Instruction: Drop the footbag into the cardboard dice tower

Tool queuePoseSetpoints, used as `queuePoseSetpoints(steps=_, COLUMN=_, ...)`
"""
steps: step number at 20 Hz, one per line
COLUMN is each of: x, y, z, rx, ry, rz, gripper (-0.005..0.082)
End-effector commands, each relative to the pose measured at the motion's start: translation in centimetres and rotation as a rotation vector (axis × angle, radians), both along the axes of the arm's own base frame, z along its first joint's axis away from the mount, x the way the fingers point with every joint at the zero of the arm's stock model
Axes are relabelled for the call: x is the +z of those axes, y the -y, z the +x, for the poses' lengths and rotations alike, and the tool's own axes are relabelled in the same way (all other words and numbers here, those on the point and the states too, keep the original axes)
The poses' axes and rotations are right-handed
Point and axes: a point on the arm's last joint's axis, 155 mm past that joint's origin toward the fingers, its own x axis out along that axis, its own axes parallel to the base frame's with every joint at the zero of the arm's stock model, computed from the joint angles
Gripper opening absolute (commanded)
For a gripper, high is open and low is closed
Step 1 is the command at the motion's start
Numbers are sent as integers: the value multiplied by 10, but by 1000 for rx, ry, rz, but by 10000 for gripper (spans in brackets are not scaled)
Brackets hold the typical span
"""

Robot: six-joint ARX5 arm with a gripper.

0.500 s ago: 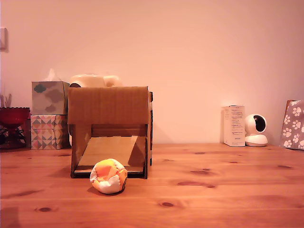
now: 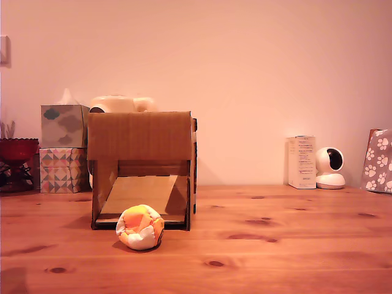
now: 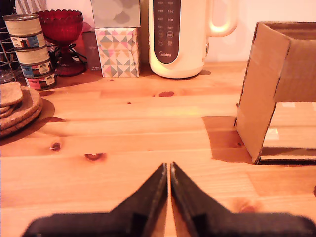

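Where lettering shows, only the kettle [image 3: 177, 37] reads "Midea".

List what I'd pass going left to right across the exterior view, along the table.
red bowl → stacked tissue boxes → cardboard dice tower, with the footbag in front of it → white carton → small white camera → paw-print bag.

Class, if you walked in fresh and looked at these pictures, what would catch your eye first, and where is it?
The bright orange, yellow and white footbag stands out, lying on the wooden table just in front of the cardboard dice tower and its sloped ramp. In the wrist view, the black gripper sits low over the table with its fingers closed and empty, and a cream kettle stands behind.
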Motion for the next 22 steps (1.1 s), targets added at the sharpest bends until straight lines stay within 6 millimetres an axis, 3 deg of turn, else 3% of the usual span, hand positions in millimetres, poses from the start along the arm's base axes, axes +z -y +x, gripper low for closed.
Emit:
queuePoseSetpoints(steps=1, x=5, y=4, z=2, rx=-17, ry=40, rz=-33, gripper=-24)
queuePoseSetpoints(steps=6, x=59, y=36, z=-5, rx=-183, ry=174, rz=-155, gripper=-24)
queuePoseSetpoints(steps=12, x=106, y=61, z=-22, rx=-314, ry=258, rz=-163, gripper=-24)
queuePoseSetpoints(steps=15, x=105, y=78, z=-25, rx=-388, ry=214, rz=-185, gripper=-24)
queuePoseSetpoints(steps=22, x=68, y=130, z=-21, rx=-573, ry=20, rz=-193, gripper=-24)
